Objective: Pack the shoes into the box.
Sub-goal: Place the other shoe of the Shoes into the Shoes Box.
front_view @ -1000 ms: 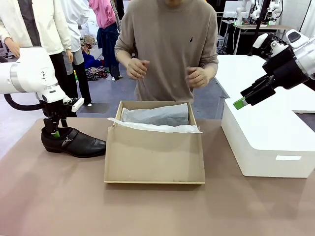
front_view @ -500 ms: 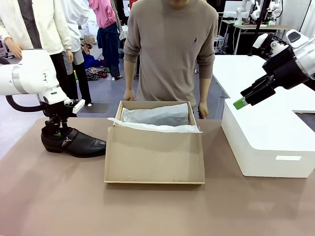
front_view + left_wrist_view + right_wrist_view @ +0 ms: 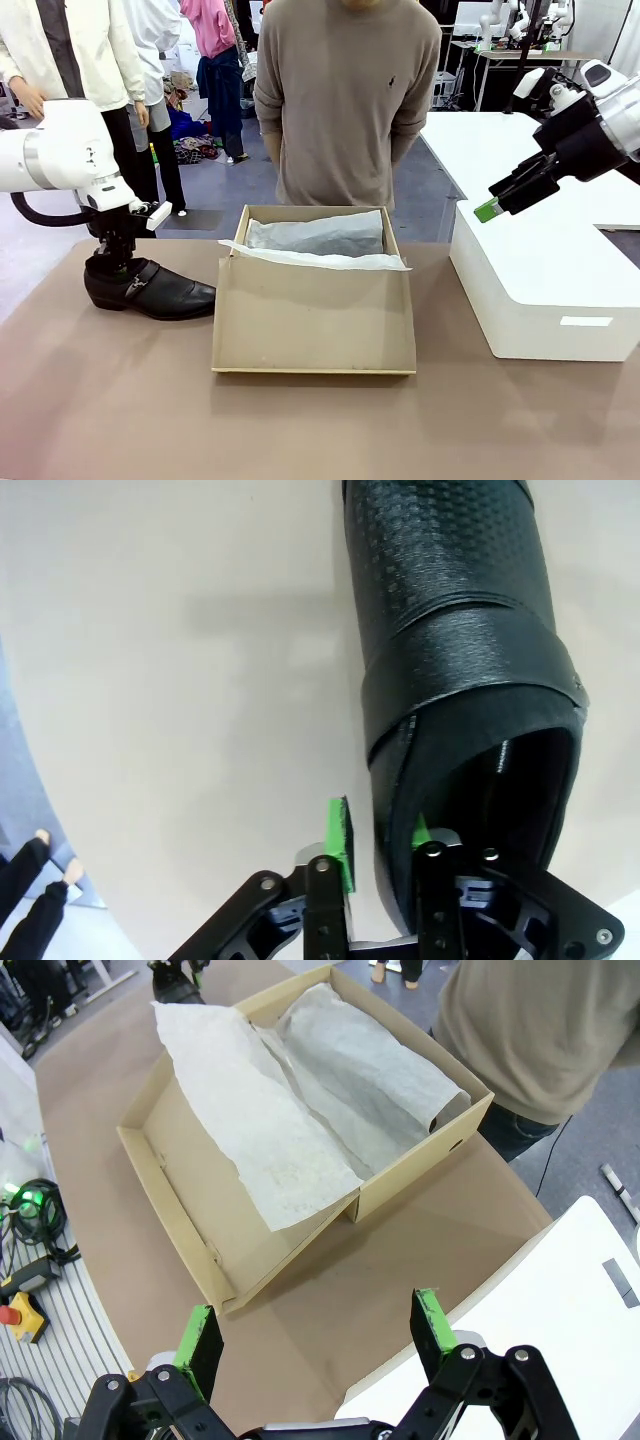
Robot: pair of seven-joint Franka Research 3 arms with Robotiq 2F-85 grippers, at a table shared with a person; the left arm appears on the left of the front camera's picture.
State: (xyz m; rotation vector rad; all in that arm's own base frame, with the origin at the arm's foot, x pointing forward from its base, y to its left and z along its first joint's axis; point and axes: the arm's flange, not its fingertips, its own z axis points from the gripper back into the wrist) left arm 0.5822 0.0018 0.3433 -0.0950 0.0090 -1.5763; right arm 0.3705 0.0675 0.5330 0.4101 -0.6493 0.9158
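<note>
While the left gripper (image 3: pixel 382 838) straddled the heel wall of the shoe (image 3: pixel 150 290), left of the box (image 3: pixel 313 330), firm clamping could not be confirmed; a shallow bite risked slippage on lifting. Right gripper (image 3: pixel 316 1335) stood open.

A large white rounded box (image 3: pixel 545 300) sits on the brown tabletop's (image 3: pixel 120 400) right side; a person in a beige sweater (image 3: pixel 345 100) stands just beyond the tabletop's far edge.

1. One black shoe (image 3: pixel 150 288).
2. One brown cardboard box (image 3: pixel 313 320).
3. One white box (image 3: pixel 545 290).
4. One person (image 3: pixel 345 100) across the bench (image 3: pixel 100 400).
</note>
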